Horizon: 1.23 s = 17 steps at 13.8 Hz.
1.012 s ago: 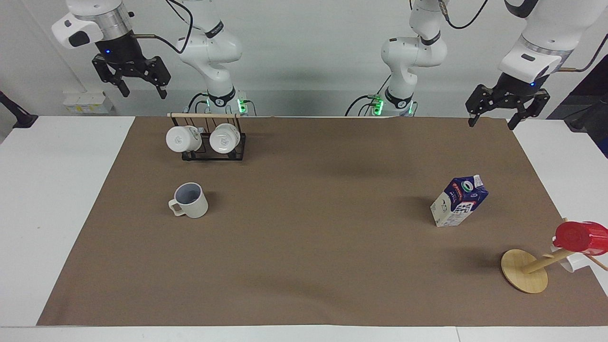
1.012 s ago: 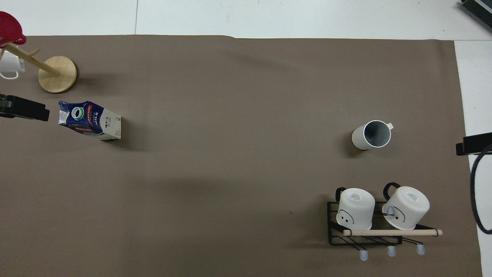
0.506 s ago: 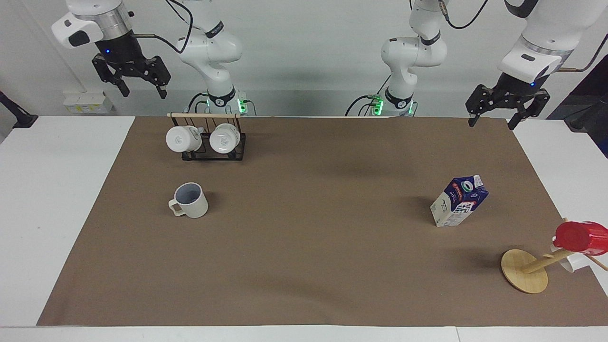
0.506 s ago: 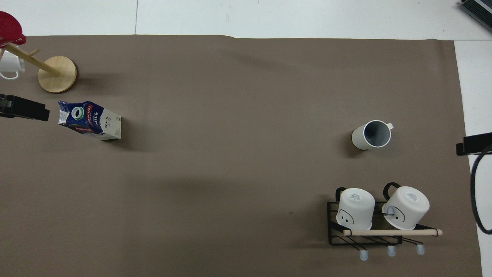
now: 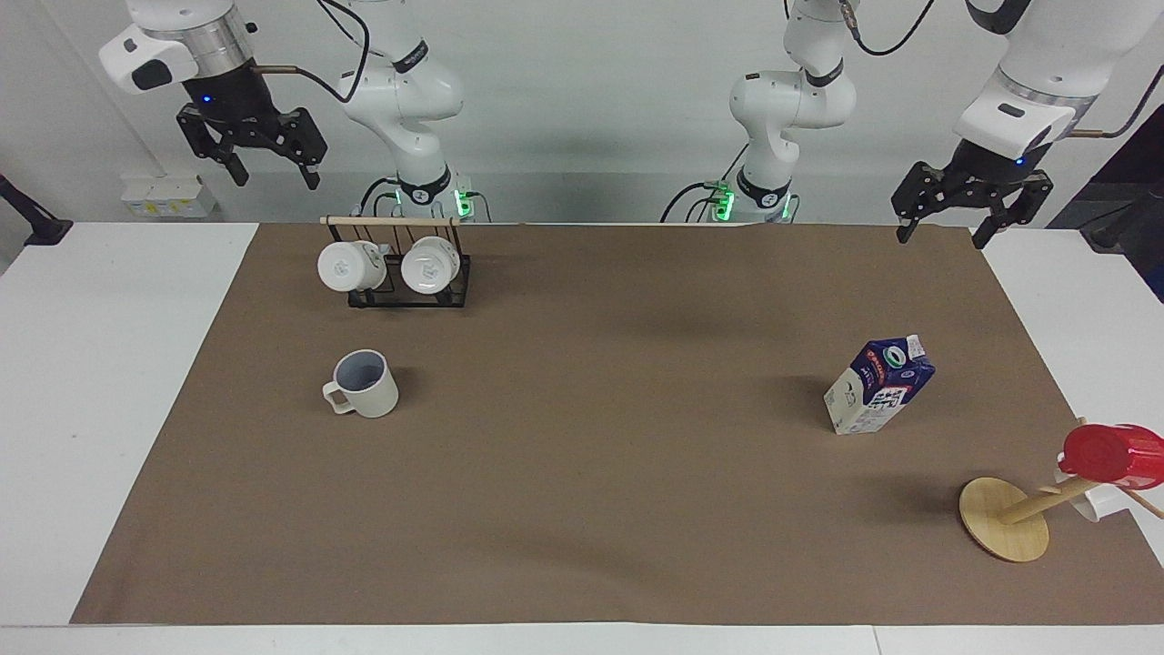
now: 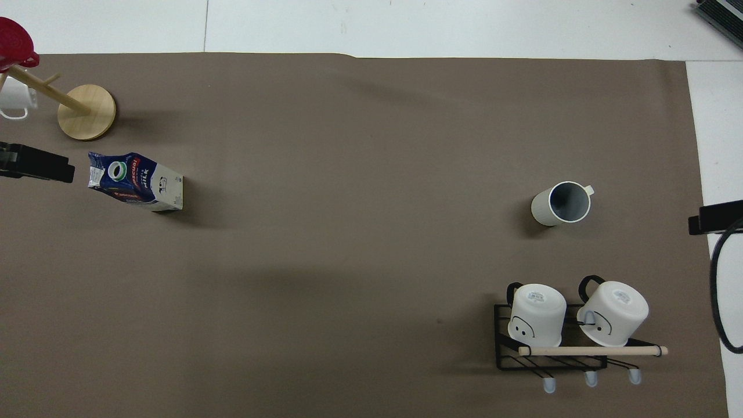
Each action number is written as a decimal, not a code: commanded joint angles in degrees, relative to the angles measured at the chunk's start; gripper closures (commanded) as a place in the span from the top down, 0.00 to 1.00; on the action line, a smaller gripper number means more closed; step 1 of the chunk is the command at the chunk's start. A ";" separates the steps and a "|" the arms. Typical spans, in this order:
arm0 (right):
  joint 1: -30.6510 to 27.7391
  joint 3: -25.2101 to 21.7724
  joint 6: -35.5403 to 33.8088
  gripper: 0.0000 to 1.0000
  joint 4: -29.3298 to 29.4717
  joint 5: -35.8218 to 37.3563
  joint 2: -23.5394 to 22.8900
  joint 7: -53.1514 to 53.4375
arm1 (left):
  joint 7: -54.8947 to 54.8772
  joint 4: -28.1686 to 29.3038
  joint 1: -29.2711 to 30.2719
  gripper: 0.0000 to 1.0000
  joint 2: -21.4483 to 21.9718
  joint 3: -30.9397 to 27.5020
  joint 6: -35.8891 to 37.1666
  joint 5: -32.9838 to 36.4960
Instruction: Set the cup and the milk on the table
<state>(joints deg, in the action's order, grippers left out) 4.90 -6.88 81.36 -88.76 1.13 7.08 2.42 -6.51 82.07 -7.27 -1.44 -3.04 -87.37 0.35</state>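
The table [image 5: 109, 382] spreads wide and white under me, with its flat brown sheet [image 5: 582, 473] covering most of the top. On that sheet, close to my bases toward my right arm's end, sits a black wire rack [image 5: 409, 289] with a wooden rod along its top; two white mugs [image 5: 350, 266] hang in it on their sides, printed bases showing. Toward my left arm's end, farther from me than anything else on the sheet, a wooden mug tree [image 5: 1003, 519] leans from its round base, carrying a red cup [image 5: 1111, 453] with a white one just under it.

The milk [image 5: 879, 385] stands on the brown sheet toward my left arm's end, nearer to me than the mug tree, with its green-ringed cap on the sloping blue top. The cup [image 5: 365, 384] stands upright on the sheet toward my right arm's end, farther from me than the rack, mouth up and handle pointing toward the white edge of the table. The two are well apart from each other.

My right gripper [image 5: 265, 171] hangs high in the air above the brown sheet toward my right arm's end, fingers spread wide and holding nothing. My left gripper [image 5: 942, 231] hovers over the sheet toward my left arm's end, fingers likewise spread wide and empty. Neither touches anything.
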 commanded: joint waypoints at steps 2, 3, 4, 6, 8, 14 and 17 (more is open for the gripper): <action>-0.32 0.20 1.34 1.00 -2.30 -0.25 1.80 -0.66 | 0.01 1.51 -0.81 1.00 1.44 -0.83 -0.26 -0.71; -0.33 0.20 1.26 1.00 -2.30 -0.25 1.89 -0.57 | 0.01 1.51 -0.81 1.00 1.44 -0.83 -0.26 -0.71; -0.24 0.20 1.34 1.00 -2.38 -0.25 1.98 -0.57 | 0.01 1.51 -0.81 1.00 1.44 -0.83 -0.26 -0.71; -0.24 0.20 1.34 1.00 -2.91 -0.25 1.98 -0.57 | 0.01 1.51 -0.81 1.00 1.44 -0.83 -0.26 -0.71; -0.24 0.20 1.43 1.00 -3.00 0.01 1.98 -0.83 | 0.01 1.51 -0.81 1.00 1.44 -0.83 -0.26 -0.71; 0.20 0.29 6.25 1.00 -6.33 0.01 1.10 -0.92 | 0.01 1.51 -0.81 1.00 1.44 -0.83 -0.26 -0.71; 1.87 0.29 14.24 1.00 -10.98 -0.07 -0.56 -0.66 | 0.01 1.51 -0.81 1.00 1.44 -0.83 -0.17 -0.71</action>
<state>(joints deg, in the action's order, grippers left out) 6.34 -6.71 91.17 -95.87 1.13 6.63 2.41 -6.51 82.07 -7.27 -1.44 -3.04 -87.37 0.35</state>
